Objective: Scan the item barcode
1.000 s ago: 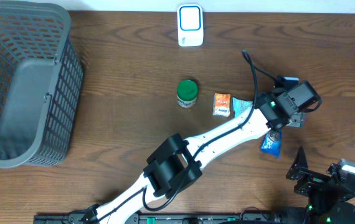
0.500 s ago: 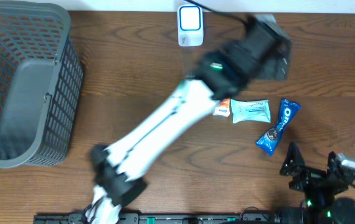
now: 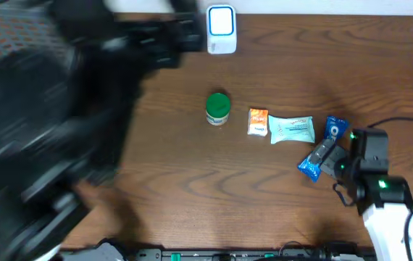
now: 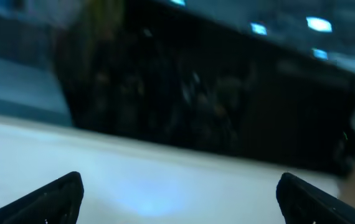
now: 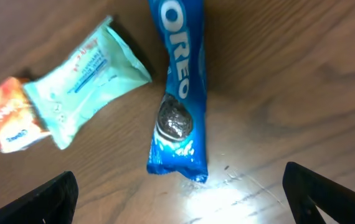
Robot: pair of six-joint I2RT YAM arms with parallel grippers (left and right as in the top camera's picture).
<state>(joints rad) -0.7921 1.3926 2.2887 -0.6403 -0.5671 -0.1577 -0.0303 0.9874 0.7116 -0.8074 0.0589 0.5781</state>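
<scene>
A blue Oreo packet (image 5: 179, 93) lies flat on the wooden table, its lower end between the fingertips of my right gripper (image 5: 179, 186), which hangs open just above it without touching. From overhead the packet (image 3: 334, 129) is at the right, partly under the right gripper (image 3: 327, 154). The white scanner with a blue face (image 3: 221, 29) stands at the back edge. My left gripper (image 4: 177, 193) is open and holds nothing; its view is blurred. The left arm (image 3: 83, 109) is a dark smear over the left side.
A pale green wipes packet (image 3: 292, 129), a small orange packet (image 3: 258, 121) and a green-lidded jar (image 3: 217, 109) lie in a row left of the Oreo packet. The blurred left arm covers the left part of the table.
The left arm has swung from the Oreo packet at the right across to the far left, its jaws opening wider. The right arm came down from the front edge to over the packet.
</scene>
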